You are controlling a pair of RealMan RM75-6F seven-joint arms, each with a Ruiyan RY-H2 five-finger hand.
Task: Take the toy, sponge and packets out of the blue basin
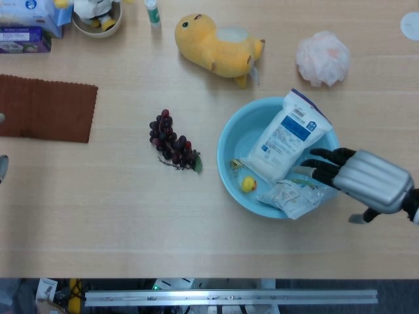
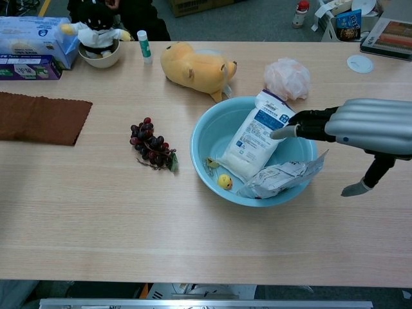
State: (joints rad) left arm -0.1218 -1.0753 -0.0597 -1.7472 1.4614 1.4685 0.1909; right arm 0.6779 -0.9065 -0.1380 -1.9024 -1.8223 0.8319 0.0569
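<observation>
The right hand (image 1: 359,183) hovers over the right rim of the blue basin (image 1: 230,171). Its fingers (image 2: 302,126) are spread and extended toward the contents, and it holds nothing. The left hand just shows at the left edge of the head view.

Inside the basin a large white-and-blue packet (image 1: 290,135) leans against the far wall, its top edge above the rim. A smaller crinkled clear packet (image 1: 292,194) lies over the near right rim. A small yellow toy (image 1: 248,184) sits on the basin floor.

The plush bear (image 1: 216,46) and the pink mesh sponge (image 1: 322,57) lie on the table beyond the basin.

Judgement: the step in hand is the reach for a packet. The fingertips are nearest the two packets, though which is intended cannot be told. The next move calls for lowering the hand and closing it on thin, slippery film without dragging the basin.
</observation>
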